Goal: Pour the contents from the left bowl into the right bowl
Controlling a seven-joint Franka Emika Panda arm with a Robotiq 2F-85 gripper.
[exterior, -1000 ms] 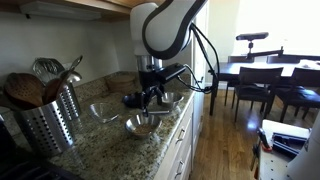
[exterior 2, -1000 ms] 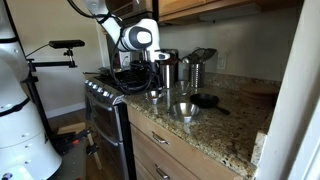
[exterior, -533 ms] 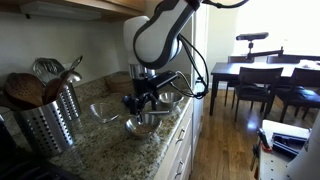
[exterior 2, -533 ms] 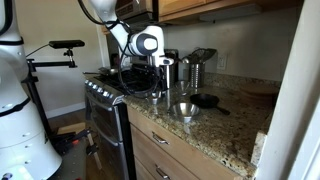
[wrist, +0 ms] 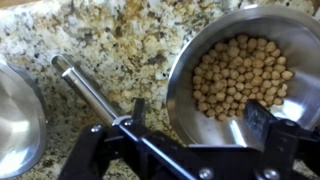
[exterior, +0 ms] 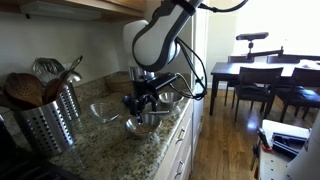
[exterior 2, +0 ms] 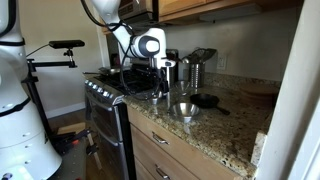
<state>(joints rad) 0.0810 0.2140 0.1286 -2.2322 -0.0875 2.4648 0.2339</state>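
The tool hangs low over the table with its jaws wide and nothing held. In the wrist view it straddles the near rim of the right bowl: one finger is outside the wall and the other is over the inside. The contents, a heap of small tan balls, lie in that bowl close to the inner finger.

The likeliest trouble is the grip. The rim looks thin and slick, so a shallow or skewed pinch could let the bowl twist or slip once lifted, scattering the balls. If the inner finger comes down too deep it would plough into the heap, and a push on the wall before closing could skate the bowl across the stone.

A metal rod lies on the table just beside the outer finger and could be knocked or caught. Beyond it, at the frame's edge, is what I take for the left bowl. It is apart from the right one, so an early tilt would drop the balls short
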